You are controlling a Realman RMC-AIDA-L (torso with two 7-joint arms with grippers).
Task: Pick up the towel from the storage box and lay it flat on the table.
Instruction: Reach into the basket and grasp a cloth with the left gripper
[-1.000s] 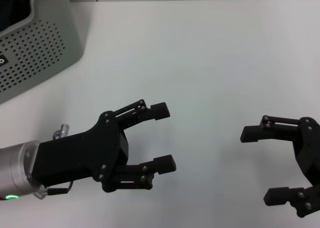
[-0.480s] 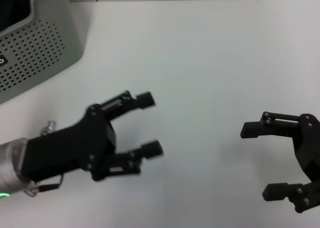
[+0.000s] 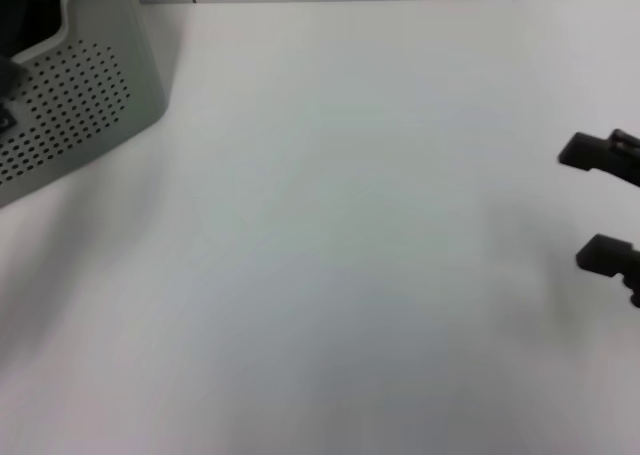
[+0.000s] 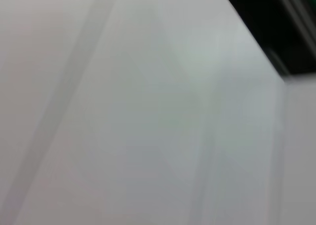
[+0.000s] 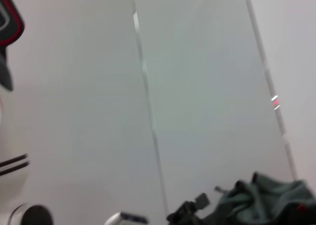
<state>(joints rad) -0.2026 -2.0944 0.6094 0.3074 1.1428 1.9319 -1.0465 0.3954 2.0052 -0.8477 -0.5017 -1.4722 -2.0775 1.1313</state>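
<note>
The light grey perforated storage box [image 3: 80,105] stands at the far left corner of the white table [image 3: 320,235]. Only part of its dark inside shows, and the towel is not in view. My right gripper [image 3: 575,205] is at the right edge of the head view, above the table, with its two black fingers apart and nothing between them. My left gripper is out of the head view. A dark blurred shape [image 3: 10,75] shows at the left edge by the box wall; I cannot tell what it is.
The right wrist view shows pale wall panels, a red and black object [image 5: 7,22] and a grey-green bundle of cloth [image 5: 266,200] beside dark gear. The left wrist view shows a pale surface and a dark corner [image 4: 276,17].
My left arm has pulled away to the left and left the head view. My right gripper has moved right and farther back, to the view's edge, still open.
</note>
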